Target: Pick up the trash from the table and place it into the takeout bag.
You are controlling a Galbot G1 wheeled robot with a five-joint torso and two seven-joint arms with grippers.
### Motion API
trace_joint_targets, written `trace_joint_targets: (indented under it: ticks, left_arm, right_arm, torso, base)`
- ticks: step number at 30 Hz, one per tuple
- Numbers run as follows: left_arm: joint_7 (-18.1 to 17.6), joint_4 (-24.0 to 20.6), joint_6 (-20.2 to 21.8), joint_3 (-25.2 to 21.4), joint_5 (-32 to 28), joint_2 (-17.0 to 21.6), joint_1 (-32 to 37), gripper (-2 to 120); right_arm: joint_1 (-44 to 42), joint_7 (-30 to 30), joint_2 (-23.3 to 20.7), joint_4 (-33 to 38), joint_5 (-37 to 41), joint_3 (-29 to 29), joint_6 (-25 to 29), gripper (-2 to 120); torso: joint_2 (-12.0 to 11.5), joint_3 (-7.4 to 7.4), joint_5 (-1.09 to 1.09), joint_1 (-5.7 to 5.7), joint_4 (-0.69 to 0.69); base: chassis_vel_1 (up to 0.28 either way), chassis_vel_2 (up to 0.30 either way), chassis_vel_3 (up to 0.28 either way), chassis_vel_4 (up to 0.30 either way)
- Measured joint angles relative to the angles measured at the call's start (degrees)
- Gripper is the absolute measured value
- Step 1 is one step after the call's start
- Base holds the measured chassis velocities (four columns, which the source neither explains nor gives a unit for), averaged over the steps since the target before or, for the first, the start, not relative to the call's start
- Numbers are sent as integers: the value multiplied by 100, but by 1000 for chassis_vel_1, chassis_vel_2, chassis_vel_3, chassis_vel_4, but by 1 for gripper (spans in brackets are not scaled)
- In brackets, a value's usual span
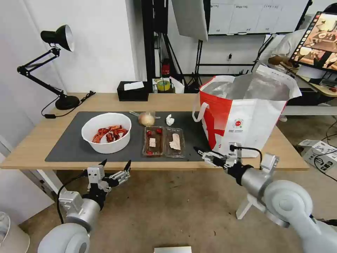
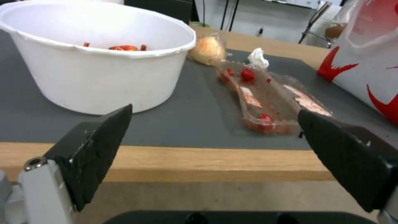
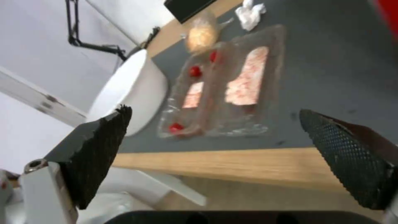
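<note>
Item 1, bowl (image 1: 106, 133): white, round, red crayfish shells inside; on the dark mat (image 1: 66, 140), landmark for all entries below.
Item 2, clear hinged tray (image 1: 163, 141): open flat, red scraps in the left half; on the mat just right of the bowl, apart from it.
Item 3, clear bag with tan lump (image 1: 146, 119): behind the tray, right of the bowl's far rim.
Item 4, crumpled tissue (image 1: 170, 120): near the bag's right side, farther from the bowl.
Item 5, takeout bag (image 1: 245, 114): upright on the bench (image 1: 105, 100), well right of the bowl past the tray; mouth open, foil lining showing (contents cannot be told).
Item 6, left hand (image 1: 115, 163): off the bench's front edge, just below the bowl; fingers spread, empty.
Item 7, right hand (image 1: 198, 150): at the front edge, right of the tray, before the takeout bag; fingers spread, empty.
Status: judged at the start. All four trash items lying on the mat, none gripped; every pick and drop left to do.
</note>
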Motion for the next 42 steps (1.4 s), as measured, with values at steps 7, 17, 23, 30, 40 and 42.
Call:
trace_joint_targets:
  ticks: [7, 17, 23, 30, 40, 42]
  left_arm:
    - [-9, 9, 0, -54, 2, 10, 19, 100]
    - [-28, 38, 0, -155, -2, 78, 76, 100]
    - [-34, 78, 0, -188, 1, 63, 115, 100]
    - [-52, 125, 0, -241, 6, 19, 147, 100]
    - [-164, 216, 2, -318, -38, 1, 85, 100]
    - [-165, 221, 4, -322, -40, 1, 85, 100]
  right_arm:
    - [543, 980, 331, -95, 724, -534, 275, 100]
    - [1119, 1902, 999, -326, 1319, -1177, 695, 100]
    - [1459, 2576, 1407, -599, 1445, -1553, 853, 100]
    - [1778, 2969, 1701, -1054, 1486, -1891, 946, 100]
    - [2048, 3271, 2115, -1494, 1695, -2034, 953, 100]
    - [2059, 3279, 2136, -1521, 1696, -2036, 953, 100]
  torso:
    - [0, 0, 0, 0, 0]
    - [0, 0, -1, 0, 1]
    - [0, 0, 0, 1, 0]
    - [0, 0, 0, 1, 0]
    - [0, 0, 0, 1, 0]
    - [0, 0, 0, 1, 0]
  base:
    - [0, 0, 0, 0]
    - [0, 0, 0, 0]
    - [0, 0, 0, 0]
    - [0, 0, 0, 0]
    - [0, 0, 0, 0]
    - [0, 0, 0, 0]
